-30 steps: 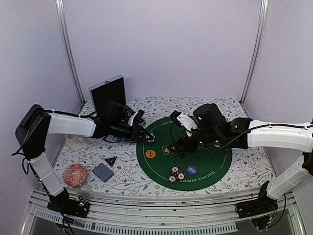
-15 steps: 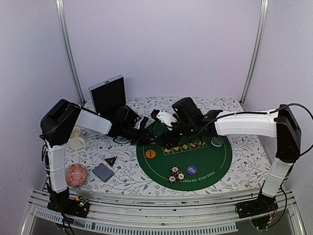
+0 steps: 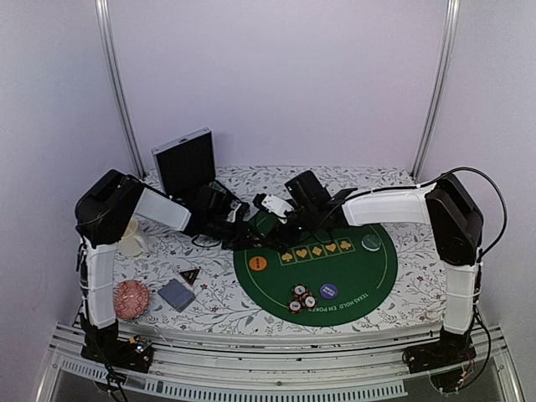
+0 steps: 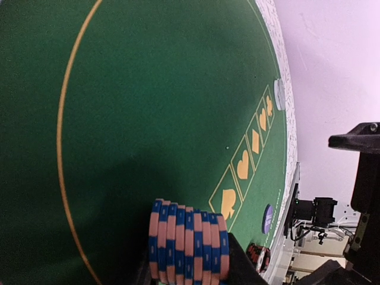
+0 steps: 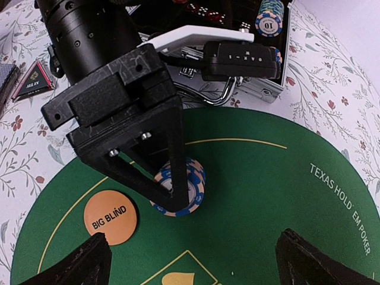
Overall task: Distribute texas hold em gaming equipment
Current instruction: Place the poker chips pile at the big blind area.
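Note:
My left gripper (image 4: 189,264) is shut on a stack of blue-and-orange striped poker chips (image 4: 187,240), held edge-on just over the green poker mat (image 3: 352,272). From the right wrist view the same stack (image 5: 196,178) sits at the mat's far left inside the left gripper's black fingers (image 5: 172,154). My right gripper (image 5: 193,267) hovers above it, open and holding nothing. In the top view both grippers meet at the mat's far-left rim, left gripper (image 3: 249,238), right gripper (image 3: 283,224). An orange BIG BLIND button (image 5: 110,217) lies beside the stack.
On the mat lie a purple button (image 3: 328,291), a pale-green button (image 3: 371,242) and red-white chips (image 3: 301,299). Left of it are a card deck (image 3: 177,294), black triangular marker (image 3: 189,275), red patterned round object (image 3: 131,299), cream mug (image 3: 130,240) and open chip case (image 3: 186,163).
The right arm has swung from the mat's middle to its far-left rim, above the left gripper. The left gripper has moved lower, shut on the chip stack.

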You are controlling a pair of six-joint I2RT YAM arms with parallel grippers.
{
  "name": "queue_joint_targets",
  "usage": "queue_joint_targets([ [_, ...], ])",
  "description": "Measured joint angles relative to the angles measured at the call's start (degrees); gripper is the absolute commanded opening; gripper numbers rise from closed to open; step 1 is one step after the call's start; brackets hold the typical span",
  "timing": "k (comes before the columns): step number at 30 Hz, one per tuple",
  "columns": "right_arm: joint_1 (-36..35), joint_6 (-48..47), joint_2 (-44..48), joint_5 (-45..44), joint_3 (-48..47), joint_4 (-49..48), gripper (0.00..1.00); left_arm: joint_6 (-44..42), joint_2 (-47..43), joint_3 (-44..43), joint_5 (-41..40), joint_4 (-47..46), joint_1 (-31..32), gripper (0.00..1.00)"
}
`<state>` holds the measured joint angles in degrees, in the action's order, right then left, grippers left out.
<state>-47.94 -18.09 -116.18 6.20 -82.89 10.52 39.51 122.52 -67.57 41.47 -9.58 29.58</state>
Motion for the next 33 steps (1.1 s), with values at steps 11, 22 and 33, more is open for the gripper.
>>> queue_joint_targets([
  [11,-0.04,0.72,-8.83,1.92,-6.29,-1.92,0.99,0.22,0.87,0.00,0.55,-2.03,-0.31,0.07],
  [22,-0.04,3.34,-14.99,2.51,-10.34,-3.08,0.86,0.68,1.38,0.00,1.11,-3.32,-0.50,0.11],
  [33,-0.20,4.79,-16.68,2.43,-10.88,-3.74,0.39,2.56,1.90,0.00,1.86,-4.57,-1.01,0.13],
])
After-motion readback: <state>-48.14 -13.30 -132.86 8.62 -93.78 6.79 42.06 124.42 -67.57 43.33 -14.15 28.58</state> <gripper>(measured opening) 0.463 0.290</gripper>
